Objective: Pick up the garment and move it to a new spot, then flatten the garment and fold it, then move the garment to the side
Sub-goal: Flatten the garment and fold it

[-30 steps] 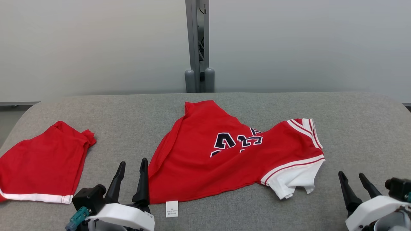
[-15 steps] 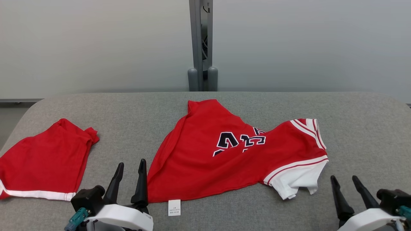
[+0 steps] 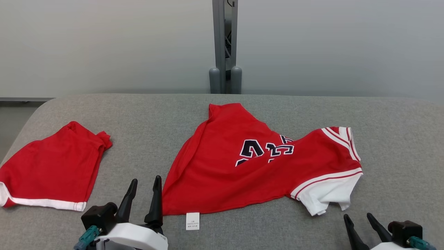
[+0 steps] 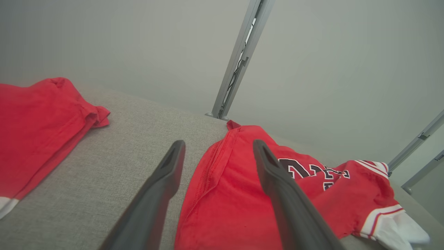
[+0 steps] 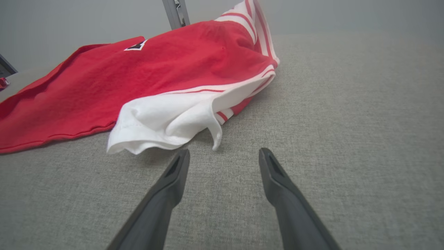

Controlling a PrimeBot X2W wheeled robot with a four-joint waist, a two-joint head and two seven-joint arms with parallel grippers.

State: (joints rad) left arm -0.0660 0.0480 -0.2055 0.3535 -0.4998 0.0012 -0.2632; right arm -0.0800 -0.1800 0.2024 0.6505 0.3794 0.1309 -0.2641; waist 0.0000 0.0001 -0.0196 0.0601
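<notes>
so the shirt [image 3: 256, 166] was lying rumpled in the middle of the table [image 3: 399, 139], its lettering half buried in a fold. the white sleeve [image 3: 326, 196] flopped toward the robot on the right. some red shorts [image 3: 52, 170] sat well apart on the left, not in the way.

left claw [image 3: 146, 178] was spread wide and empty, just beside the shirt's near-left corner and close to the little tag [image 3: 192, 221]. right claw [image 3: 357, 215] was spread and empty too, low at the near edge, aimed at the sleeve but not touching it.

my take: this was the pick-up, with nothing grabbed yet. i'd go for two grips far apart: left on that hem corner by the tag, right on the sleeve or the hem next to it. that way the cloth would hang open when lifted instead of bunching. press down into the table enough to really catch fabric, not just skim it. honestly i couldn't tell from these angles how many layers were stacked at the sleeve, so that grip looked like the riskier one. then lift both sides together, evenly.
</notes>
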